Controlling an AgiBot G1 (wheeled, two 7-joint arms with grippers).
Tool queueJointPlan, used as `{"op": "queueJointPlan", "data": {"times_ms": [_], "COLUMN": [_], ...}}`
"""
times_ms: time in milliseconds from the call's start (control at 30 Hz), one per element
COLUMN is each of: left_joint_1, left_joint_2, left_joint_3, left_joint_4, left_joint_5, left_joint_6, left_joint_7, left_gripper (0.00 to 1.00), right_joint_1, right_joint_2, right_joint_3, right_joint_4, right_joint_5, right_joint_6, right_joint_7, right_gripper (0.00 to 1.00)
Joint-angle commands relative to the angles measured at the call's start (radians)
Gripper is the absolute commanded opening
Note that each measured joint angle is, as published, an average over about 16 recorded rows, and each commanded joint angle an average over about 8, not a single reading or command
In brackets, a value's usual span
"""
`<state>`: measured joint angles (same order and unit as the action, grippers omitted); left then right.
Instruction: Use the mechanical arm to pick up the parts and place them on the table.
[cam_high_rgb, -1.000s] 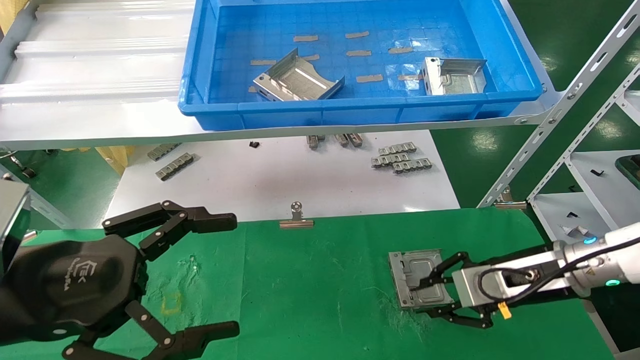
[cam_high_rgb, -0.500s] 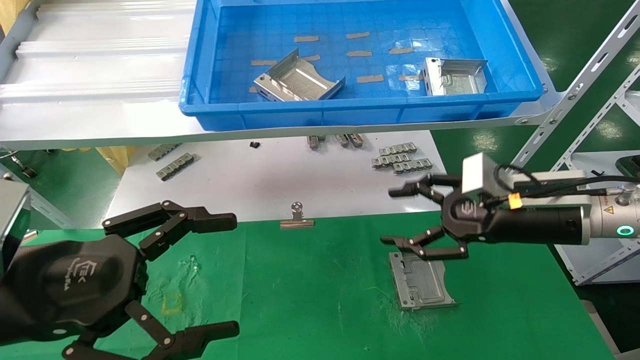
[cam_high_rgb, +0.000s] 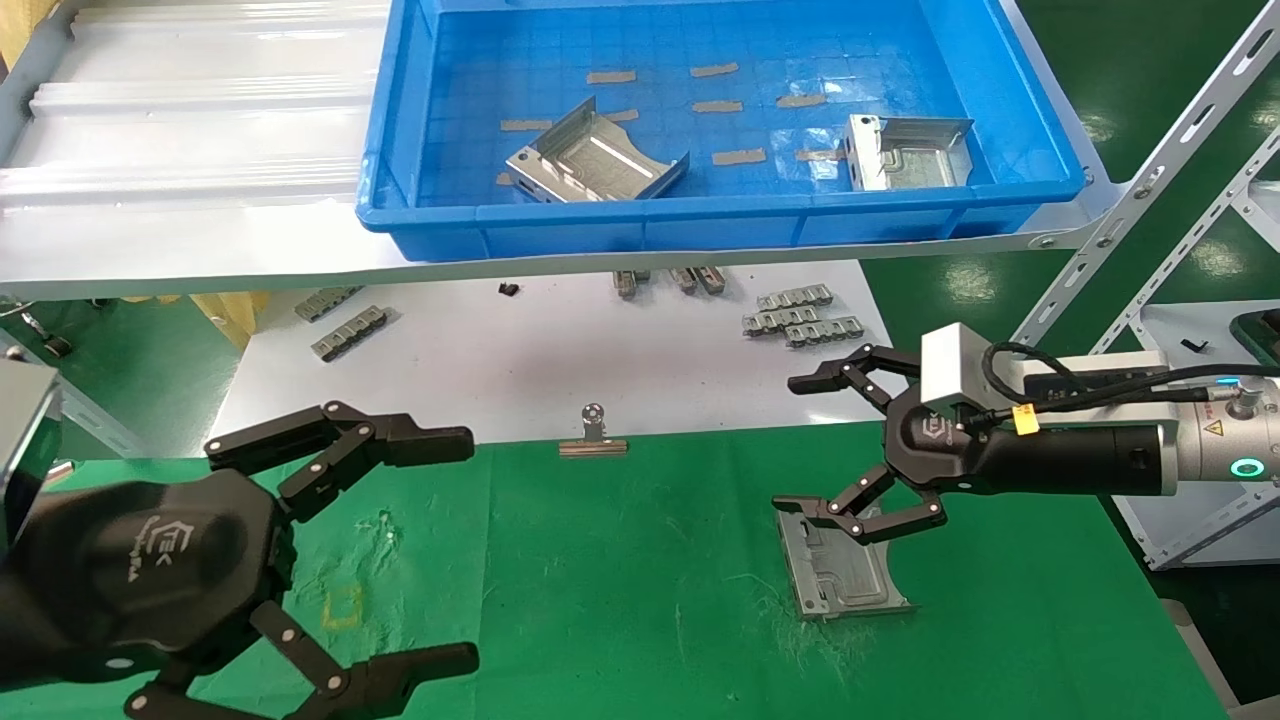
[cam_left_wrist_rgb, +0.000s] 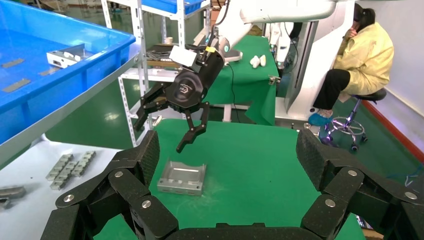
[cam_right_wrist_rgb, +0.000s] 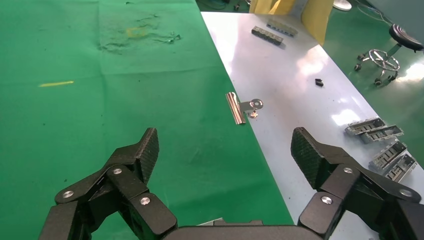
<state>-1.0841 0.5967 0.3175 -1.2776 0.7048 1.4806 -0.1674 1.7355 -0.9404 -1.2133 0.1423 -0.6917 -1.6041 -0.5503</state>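
Note:
One silver bracket (cam_high_rgb: 838, 572) lies flat on the green table (cam_high_rgb: 620, 590); it also shows in the left wrist view (cam_left_wrist_rgb: 182, 177). My right gripper (cam_high_rgb: 810, 442) hovers open and empty just above the bracket's far edge, and it shows in the left wrist view (cam_left_wrist_rgb: 157, 131). In the right wrist view its fingers (cam_right_wrist_rgb: 136, 152) stand wide apart over the green cloth (cam_right_wrist_rgb: 100, 115). Two more brackets (cam_high_rgb: 597, 160) (cam_high_rgb: 908, 152) rest in the blue bin (cam_high_rgb: 700, 225). My left gripper (cam_high_rgb: 455, 545) is open and empty over the table's near left.
The blue bin stands on a grey ribbed shelf (cam_high_rgb: 190, 150). A white board (cam_high_rgb: 560, 350) behind the table holds small grey toothed strips (cam_high_rgb: 800, 315) and a binder clip (cam_high_rgb: 594, 432). White shelf uprights (cam_high_rgb: 1130, 220) rise at the right.
My right gripper let go of the bracket on the table, rose and turned level above it, then sank slightly. The left arm has not moved.

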Motion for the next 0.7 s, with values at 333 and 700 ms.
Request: {"op": "queueJointPlan", "data": {"times_ms": [333, 700], "left_joint_1": [0.0, 0.0], "left_joint_2": [0.0, 0.0], "left_joint_3": [0.0, 0.001], "left_joint_4": [0.0, 0.001], "left_joint_5": [0.0, 0.0], "left_joint_6": [0.0, 0.0], "left_joint_7": [0.0, 0.0], "left_gripper": [1.0, 1.0], "right_joint_1": [-0.073, -0.197], "right_joint_2": [0.036, 0.098], "right_joint_3": [0.103, 0.277], "right_joint_4": [0.127, 0.34], "right_joint_5": [-0.011, -0.017], "right_joint_6": [0.013, 0.033], "right_joint_7": [0.078, 0.217], "right_gripper": [1.0, 1.0]}}
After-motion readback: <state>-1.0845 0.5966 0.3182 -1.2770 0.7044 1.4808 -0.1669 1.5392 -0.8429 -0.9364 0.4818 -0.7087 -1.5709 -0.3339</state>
